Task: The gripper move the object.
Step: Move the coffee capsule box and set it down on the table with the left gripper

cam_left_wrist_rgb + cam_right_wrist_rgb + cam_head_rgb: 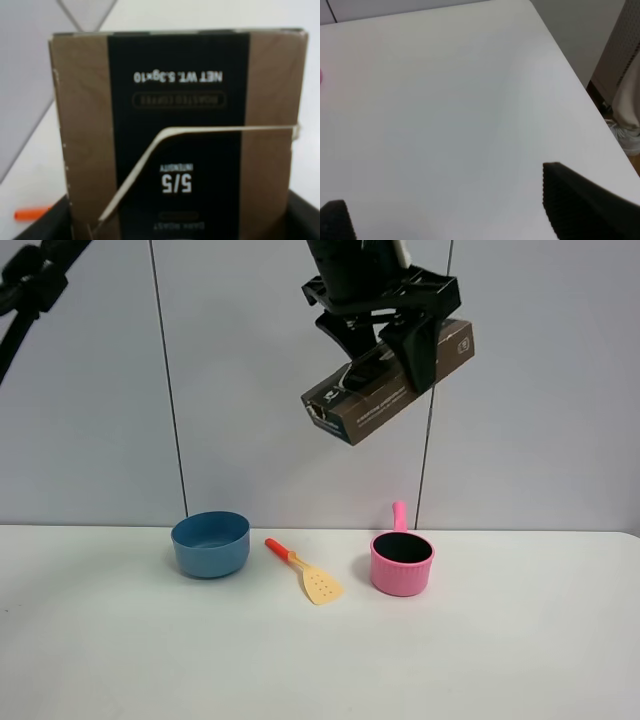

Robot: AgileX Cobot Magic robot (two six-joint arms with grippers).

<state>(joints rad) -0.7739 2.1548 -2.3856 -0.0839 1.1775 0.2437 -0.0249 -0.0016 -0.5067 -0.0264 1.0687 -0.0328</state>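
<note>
My left gripper (392, 362), a black claw, is shut on the object, a long dark brown box (385, 395) with a black printed top. It holds the box tilted, high in the air above the table, roughly over the pink pot. In the left wrist view the box (180, 125) fills the frame between the black fingers (45, 225), white print showing. My right gripper (455, 215) is open and empty over bare white table (445, 100); it does not show in the exterior view.
On the white table (500, 660) stand a blue bowl (210, 543), a yellow spatula with orange handle (305, 572) and a pink pot (402, 562) in a row. The table's right edge (570, 75) is near my right gripper. A black arm part (25, 290) hangs top left.
</note>
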